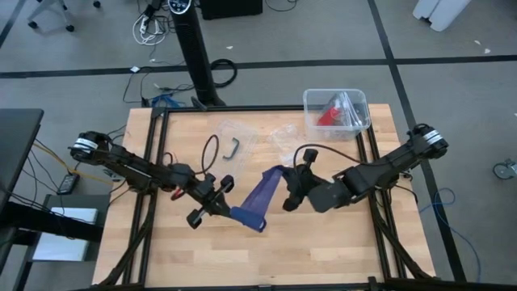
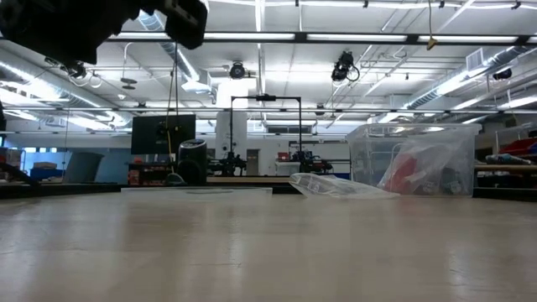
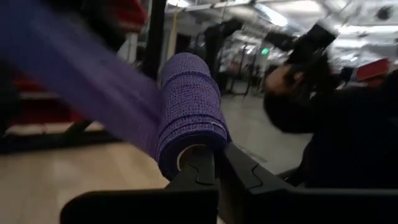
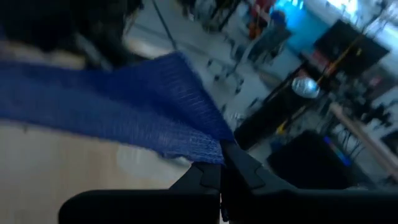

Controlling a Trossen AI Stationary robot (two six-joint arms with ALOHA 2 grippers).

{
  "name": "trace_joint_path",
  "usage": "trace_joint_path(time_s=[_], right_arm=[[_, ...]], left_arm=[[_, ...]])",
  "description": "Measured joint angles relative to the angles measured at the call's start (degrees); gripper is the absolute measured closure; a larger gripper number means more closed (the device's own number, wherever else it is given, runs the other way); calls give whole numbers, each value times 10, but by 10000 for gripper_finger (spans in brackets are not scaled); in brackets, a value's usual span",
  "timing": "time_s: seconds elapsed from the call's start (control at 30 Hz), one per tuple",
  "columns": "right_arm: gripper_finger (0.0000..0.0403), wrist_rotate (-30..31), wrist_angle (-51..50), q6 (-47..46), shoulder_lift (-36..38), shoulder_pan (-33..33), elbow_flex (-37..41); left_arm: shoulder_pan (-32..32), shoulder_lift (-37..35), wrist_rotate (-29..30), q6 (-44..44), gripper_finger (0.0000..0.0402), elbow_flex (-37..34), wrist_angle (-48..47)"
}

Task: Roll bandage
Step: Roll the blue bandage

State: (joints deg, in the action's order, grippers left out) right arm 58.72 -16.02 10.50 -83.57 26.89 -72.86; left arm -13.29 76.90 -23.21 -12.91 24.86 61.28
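The wooden table [image 1: 323, 242] is seen from above with both arms reaching toward its middle. A clear plastic bin [image 1: 337, 111] holding a red item is placed at the far right corner, with clear plastic bags [image 1: 284, 139] lying near it. The bandage [image 1: 260, 196] is held above the table centre, stretched as a blue strip between the two grippers. The left gripper [image 1: 229, 210] is clamped on the partly rolled end [image 3: 186, 118], where the fingers [image 3: 199, 171] are pinched at the roll's core. The right gripper [image 1: 287, 175] is closed tight on the strip's free end [image 4: 193, 146]. A small dark hook-shaped object [image 1: 230, 150] is noted beside the bags.
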Motion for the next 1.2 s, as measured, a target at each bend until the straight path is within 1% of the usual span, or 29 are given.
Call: trace_joint_path(time_s=[0.17,0.23,0.3,0.43,0.63,0.93,1.0,1.2], right_arm=[[403,-2,107,107,4,9,0],[403,-6,138,131,4,12,0],[403,-16,152,136,4,16,0],[403,-37,163,130,3,17,0],[403,-102,166,62,3,18,0],[403,-169,205,11,-45,17,0],[403,-178,207,-1,-59,19,0],[403,-180,204,-22,-91,38,0]], left_arm=[[-6,12,38,7,398,0,-33],[-6,22,51,8,398,0,-36],[-6,33,67,8,398,1,-38],[-6,51,103,8,398,1,-39],[-6,60,172,27,398,1,-45],[-7,60,286,64,399,1,-87],[-7,60,303,71,399,0,-87],[-5,60,352,85,400,0,-87]])
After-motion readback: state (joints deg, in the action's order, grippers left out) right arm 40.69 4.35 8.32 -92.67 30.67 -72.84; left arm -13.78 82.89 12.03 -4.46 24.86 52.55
